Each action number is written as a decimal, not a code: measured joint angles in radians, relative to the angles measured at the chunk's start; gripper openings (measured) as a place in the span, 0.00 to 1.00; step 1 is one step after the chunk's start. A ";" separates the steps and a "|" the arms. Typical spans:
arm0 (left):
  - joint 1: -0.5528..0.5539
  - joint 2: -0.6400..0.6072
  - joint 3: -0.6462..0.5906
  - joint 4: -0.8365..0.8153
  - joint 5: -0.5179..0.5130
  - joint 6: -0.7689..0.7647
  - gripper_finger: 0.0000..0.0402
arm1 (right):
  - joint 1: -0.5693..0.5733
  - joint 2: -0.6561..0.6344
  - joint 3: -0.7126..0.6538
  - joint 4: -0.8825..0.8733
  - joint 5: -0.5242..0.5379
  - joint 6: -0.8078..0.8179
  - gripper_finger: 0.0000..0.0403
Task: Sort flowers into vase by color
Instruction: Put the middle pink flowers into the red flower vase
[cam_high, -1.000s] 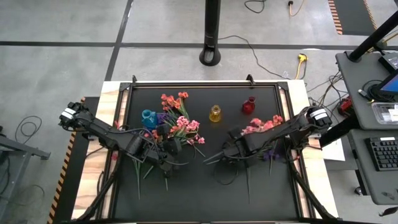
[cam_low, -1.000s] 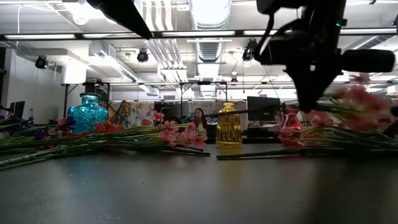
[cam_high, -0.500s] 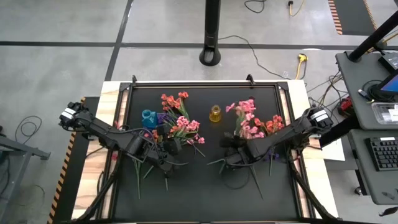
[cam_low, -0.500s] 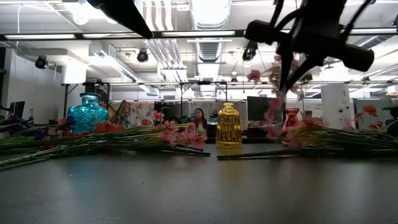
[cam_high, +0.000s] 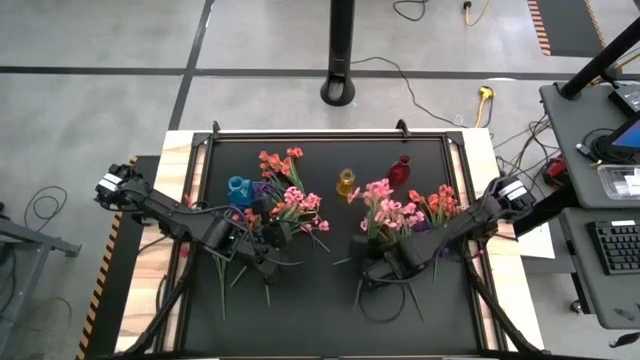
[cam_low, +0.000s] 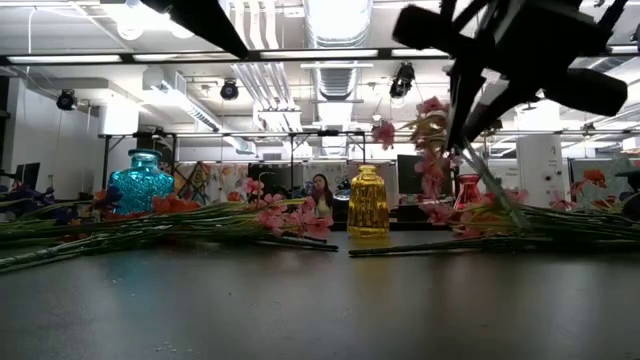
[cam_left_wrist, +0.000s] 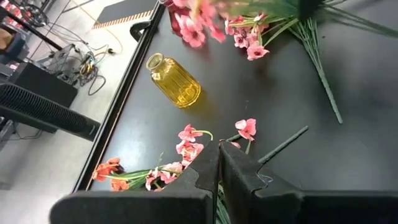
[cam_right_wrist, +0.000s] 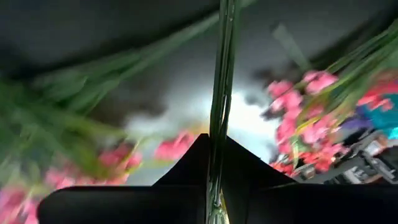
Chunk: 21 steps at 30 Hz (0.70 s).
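Observation:
My right gripper (cam_high: 386, 258) is shut on a pink spray (cam_high: 385, 210) and holds it above the table's middle right. Its blossoms also show in the low view (cam_low: 428, 135). My left gripper (cam_high: 266, 240) is shut and hovers over a pile of pink (cam_high: 300, 204) and orange-red sprays (cam_high: 276, 160) lying flat on the mat. A thin green strip shows between its fingers (cam_left_wrist: 218, 163); I cannot tell if it is held. A blue vase (cam_high: 238, 188), a yellow vase (cam_high: 346, 183) and a red vase (cam_high: 400, 172) stand along the far side. My right gripper pinches the pink spray's bundle of thin green stems (cam_right_wrist: 216, 146) between its two fingers, below the blossoms. The stems run along between the fingers. The spray is lifted and steeply tilted, blossoms up (cam_low: 430, 108) and the stem's lower part slanting down toward the table (cam_low: 500, 195).
More orange-red sprays (cam_high: 440, 205) lie on the mat by the right arm. Loose green stems (cam_high: 222, 280) reach toward the near edge on the left. The near half of the black mat (cam_high: 320, 320) holds only stem ends.
My right gripper has risen with the pink spray and turned. The spray lay flat with its blossoms toward the right edge. Now it has swung up and toward the table's middle, standing steeply tilted with its blossoms uppermost.

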 joint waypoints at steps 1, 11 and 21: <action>0.000 0.000 0.000 0.003 0.000 0.000 0.00 | 0.006 0.004 0.000 0.026 -0.022 0.000 0.05; 0.002 -0.001 0.000 0.019 0.000 0.000 0.00 | 0.045 0.049 -0.001 0.122 -0.056 -0.123 0.23; 0.002 -0.001 0.000 0.033 0.000 -0.001 0.00 | 0.044 0.031 0.040 0.111 0.176 0.295 0.44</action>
